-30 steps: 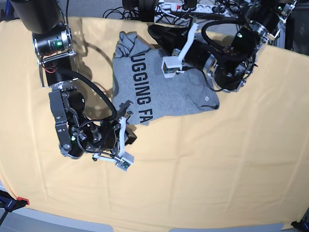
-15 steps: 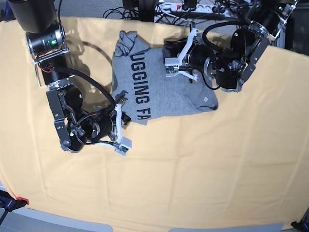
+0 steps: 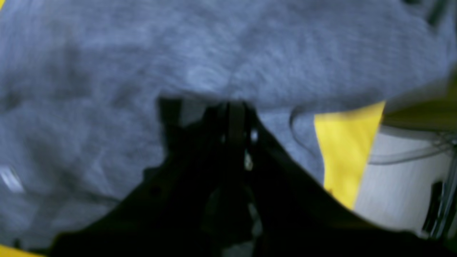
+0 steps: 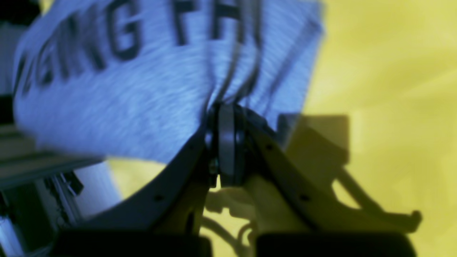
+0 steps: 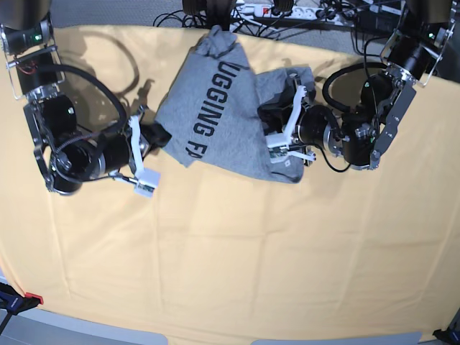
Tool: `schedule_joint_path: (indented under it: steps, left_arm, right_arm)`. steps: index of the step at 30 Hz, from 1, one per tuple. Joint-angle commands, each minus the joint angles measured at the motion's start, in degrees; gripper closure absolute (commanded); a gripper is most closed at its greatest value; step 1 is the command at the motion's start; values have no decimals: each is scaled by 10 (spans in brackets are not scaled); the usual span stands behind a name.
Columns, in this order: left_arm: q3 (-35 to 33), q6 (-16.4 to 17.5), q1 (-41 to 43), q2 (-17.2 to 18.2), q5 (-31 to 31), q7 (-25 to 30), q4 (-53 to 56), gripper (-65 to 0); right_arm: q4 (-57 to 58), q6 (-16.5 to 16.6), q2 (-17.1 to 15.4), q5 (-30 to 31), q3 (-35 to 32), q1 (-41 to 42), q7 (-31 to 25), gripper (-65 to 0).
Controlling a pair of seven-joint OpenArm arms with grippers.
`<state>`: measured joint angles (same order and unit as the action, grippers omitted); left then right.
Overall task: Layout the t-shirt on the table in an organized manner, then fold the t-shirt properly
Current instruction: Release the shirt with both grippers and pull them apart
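Yellow-orange cloth covers the bench point(image 5: 237, 273); cables and a power strip point(image 5: 287, 10) run along its far edge. I see the t-shirt point(image 5: 215, 108) bunched between my two claws, near the far edge, lettering running down its length.

Base view: left claw point(image 5: 264, 123) sits at the shirt's side toward its own arm, right claw point(image 5: 159, 134) at the opposite side; both tips are buried in fabric there, so the grip is unclear from above.

Left wrist view, badly blurred: left claw pinched narrow with grey cloth right at its tips; a wedge of yellow bench beside it, pale floor past the edge.

Right wrist view: right claw clamped tight on the shirt's edge, folds radiating up from the tips, letters above them, bare cloth off to one side.

Shirt's collar and sleeves I can't make out. Wide bare cloth lies on the near side of both claws; the far edge is close behind the shirt.
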<state>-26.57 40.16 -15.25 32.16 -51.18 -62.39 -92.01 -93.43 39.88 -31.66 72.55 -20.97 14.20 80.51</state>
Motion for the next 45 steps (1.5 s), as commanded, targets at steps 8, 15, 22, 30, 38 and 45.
schedule_joint_path:
  steps: [8, 15, 22, 30, 38, 45]
  left_arm:
    - [4, -2, -100, 6, -146, -117, 42, 0]
    - [39, -2, -148, 39, -338, -176, -29, 0]
    - [220, -2, -147, 59, -338, -176, -28, 0]
    - [313, -2, -120, 61, -338, -176, -16, 0]
    - [312, -2, -26, 59, -338, -176, -15, 0]
    - [327, -24, 24, 61, -338, -176, -15, 0]
  right_arm:
    - [-115, 1, -29, -64, 16, -59, -46, 0]
    - [-115, -46, -30, -203, 55, -68, -99, 0]
    - [-115, -50, -26, -179, 90, -118, -104, 0]
    - [-115, 1, -22, -11, 90, -181, -5, 0]
    - [-178, 1, -22, 81, 90, -215, -5, 0]
    - [-200, 1, -22, -25, 123, -193, -28, 0]
